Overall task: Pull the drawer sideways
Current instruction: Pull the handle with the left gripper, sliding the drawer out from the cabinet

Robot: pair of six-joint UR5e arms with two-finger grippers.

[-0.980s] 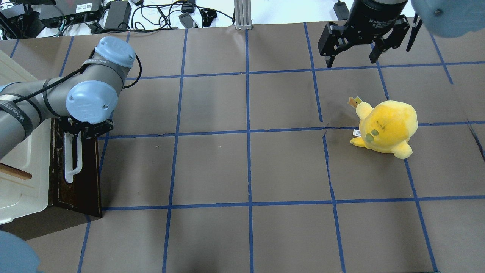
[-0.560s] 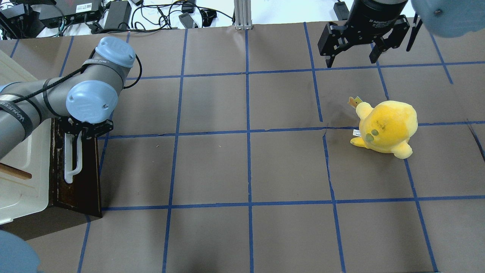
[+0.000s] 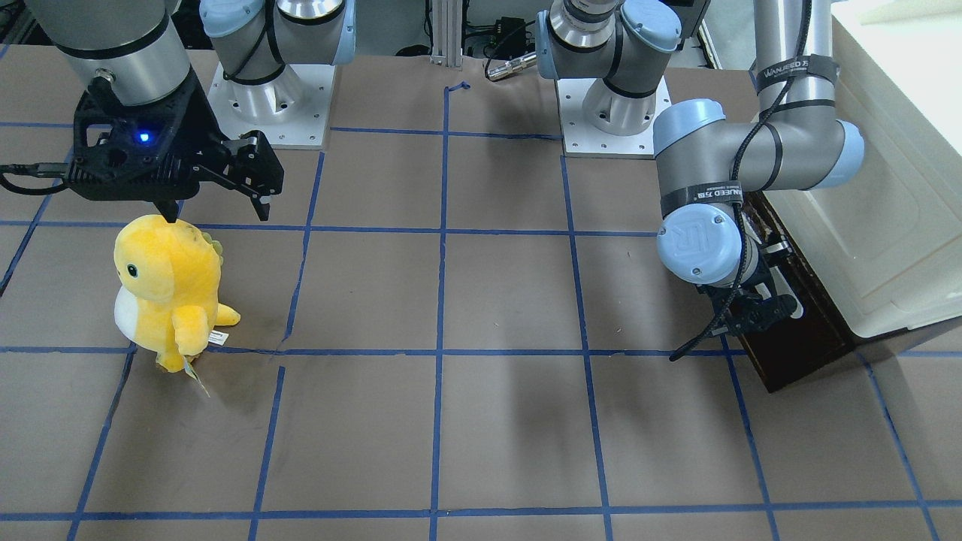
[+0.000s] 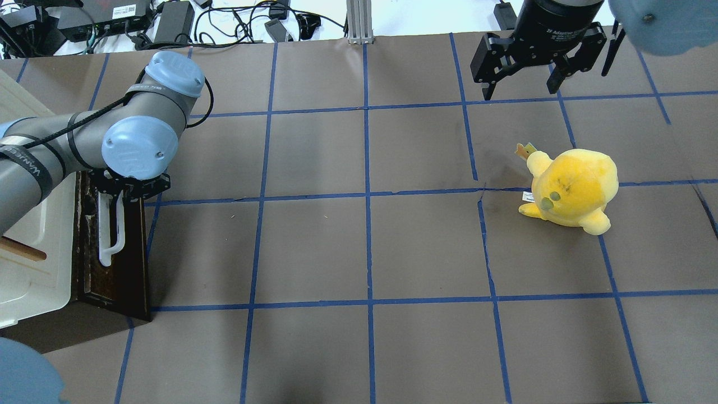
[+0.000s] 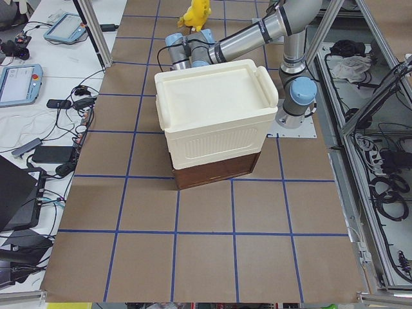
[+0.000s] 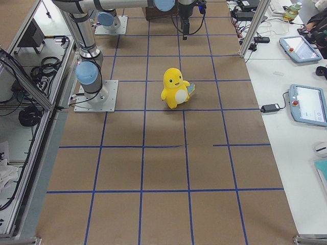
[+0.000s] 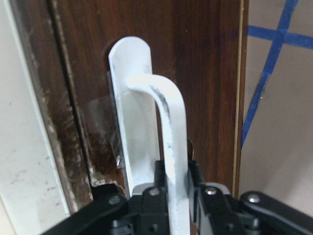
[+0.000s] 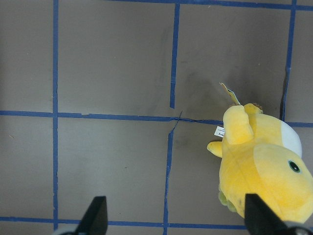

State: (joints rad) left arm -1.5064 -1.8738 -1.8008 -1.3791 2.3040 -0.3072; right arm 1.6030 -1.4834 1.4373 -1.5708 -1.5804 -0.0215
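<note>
Cabinet (image 4: 33,264) first, at the overhead view's left edge: a cream-white body standing at the table's left end. The drawer (image 4: 132,264) sits at its foot. The dark brown front faces the middle of the table, and its long axis runs from the robot's side towards the far edge. The white bar handle (image 4: 107,233) lies along that same axis, its curved end pointing to the near side. In the wrist view the front lies close against the cabinet's edge, with a thin dark seam between them.

The left gripper (image 7: 175,193) is clenched on the bar near its far end, one finger on each side of it.

Rightwards, the table (image 4: 314,247) is covered in brown paper marked into large squares by blue tape. A yellow plush toy (image 4: 572,188) stands upright on it, well apart from the drawer. Beyond the toy the right gripper (image 4: 520,81) hangs above the paper with its fingers spread wide, grasping nothing.

Past the far edge lie black power bricks and tangled cables (image 4: 168,19) on a white bench. Tablets (image 6: 306,104) rest on the side bench in the right exterior view.
</note>
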